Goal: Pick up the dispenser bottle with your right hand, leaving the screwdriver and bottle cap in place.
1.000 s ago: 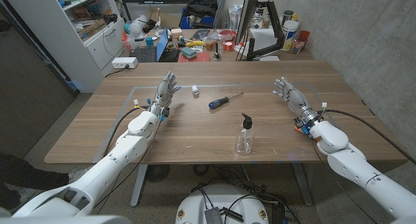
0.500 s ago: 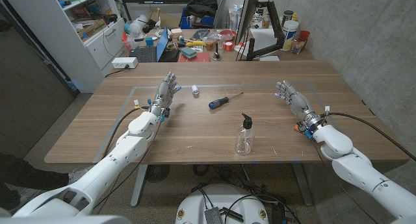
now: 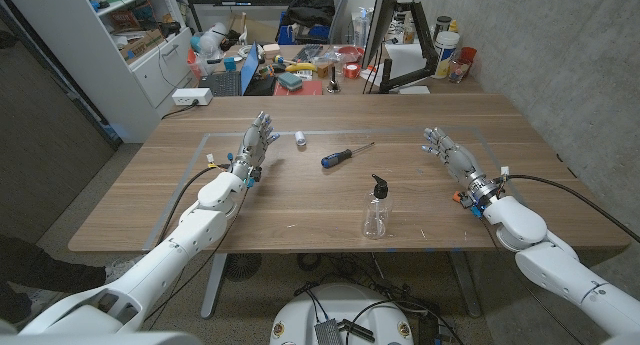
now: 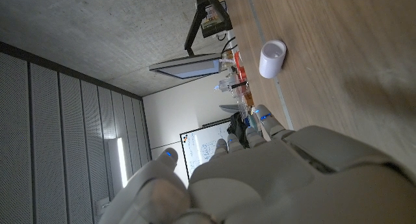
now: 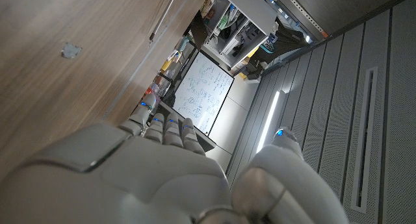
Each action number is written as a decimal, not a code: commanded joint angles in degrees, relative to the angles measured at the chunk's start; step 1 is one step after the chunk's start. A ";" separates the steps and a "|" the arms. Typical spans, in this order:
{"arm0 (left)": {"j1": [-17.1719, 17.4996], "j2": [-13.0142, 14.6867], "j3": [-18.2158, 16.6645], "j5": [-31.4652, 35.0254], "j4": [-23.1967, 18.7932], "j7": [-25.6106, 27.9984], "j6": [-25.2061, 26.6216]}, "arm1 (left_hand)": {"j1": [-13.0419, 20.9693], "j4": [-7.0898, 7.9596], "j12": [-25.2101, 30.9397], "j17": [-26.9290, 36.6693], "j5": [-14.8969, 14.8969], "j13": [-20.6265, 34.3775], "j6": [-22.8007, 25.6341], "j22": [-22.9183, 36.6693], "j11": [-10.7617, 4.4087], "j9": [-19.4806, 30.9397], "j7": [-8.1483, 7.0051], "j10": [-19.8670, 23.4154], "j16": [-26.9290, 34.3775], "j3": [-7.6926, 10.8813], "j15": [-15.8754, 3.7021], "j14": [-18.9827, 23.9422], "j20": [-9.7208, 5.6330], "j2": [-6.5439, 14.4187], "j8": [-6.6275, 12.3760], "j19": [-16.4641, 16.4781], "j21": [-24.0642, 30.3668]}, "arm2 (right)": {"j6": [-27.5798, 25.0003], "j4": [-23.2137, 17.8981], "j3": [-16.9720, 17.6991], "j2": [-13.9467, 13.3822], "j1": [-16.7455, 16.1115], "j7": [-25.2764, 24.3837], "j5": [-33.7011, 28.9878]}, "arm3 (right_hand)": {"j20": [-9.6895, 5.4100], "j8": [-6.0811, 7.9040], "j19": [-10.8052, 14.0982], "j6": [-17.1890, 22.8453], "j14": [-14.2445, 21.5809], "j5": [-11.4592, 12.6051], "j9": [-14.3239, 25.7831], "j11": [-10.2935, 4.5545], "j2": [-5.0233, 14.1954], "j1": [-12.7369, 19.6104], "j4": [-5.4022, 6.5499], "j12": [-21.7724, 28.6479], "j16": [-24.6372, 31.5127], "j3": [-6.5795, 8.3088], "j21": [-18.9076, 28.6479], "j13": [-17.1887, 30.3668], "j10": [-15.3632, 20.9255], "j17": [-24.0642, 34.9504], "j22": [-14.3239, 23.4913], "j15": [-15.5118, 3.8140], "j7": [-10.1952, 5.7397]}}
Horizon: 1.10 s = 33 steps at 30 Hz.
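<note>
- The bottle (image 3: 376, 211) stood upright on the wooden surface (image 3: 300, 200), lower centre of the head view, clear-bodied with a black pump top.
- The screwdriver (image 3: 346, 153) lay above and slightly left of the bottle, blue handle toward the left, shaft pointing up-right; well apart from the bottle.
- The cap (image 3: 300, 139), small and white, sat left of the screwdriver near the upper middle of the surface; it also appeared in the left wrist view (image 4: 272, 58), lying on its side on the wood.
- The right robot hand (image 3: 450, 152) was at the right of the head view, fingers extended and apart, grasping nothing. It was well to the right of the bottle and not touching it.
- In the right wrist view, the back of the right robot hand (image 5: 130, 175) occupied the lower part of the picture, with wood beyond the fingertips.
- The left robot hand (image 3: 254, 143) was at the left of the head view, fingers extended upward and apart, released, near the cap but not touching it.
- Clutter and shelving were visible beyond the far edge of the surface.
</note>
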 commanded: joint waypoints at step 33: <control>-1.48 -0.13 -0.24 -1.07 3.15 -2.95 -0.68 | -0.09 -0.06 0.26 0.23 0.42 0.32 -11.67 0.28 -0.21 0.26 0.37 -10.82 0.26 -0.04 -3.47 -12.24 -5.29 6.77 0.30 -13.41 -0.04 | 3.23 -7.40 1.41 -1.35 -8.56 -8.87 -10.07 | -1.00 0.70 0.08 0.93 -0.53 1.29 0.34 -0.18 -1.27 -0.42 -0.03 0.86 0.16 -1.81 -1.28 0.35 0.25 0.12 0.18 -0.40 2.75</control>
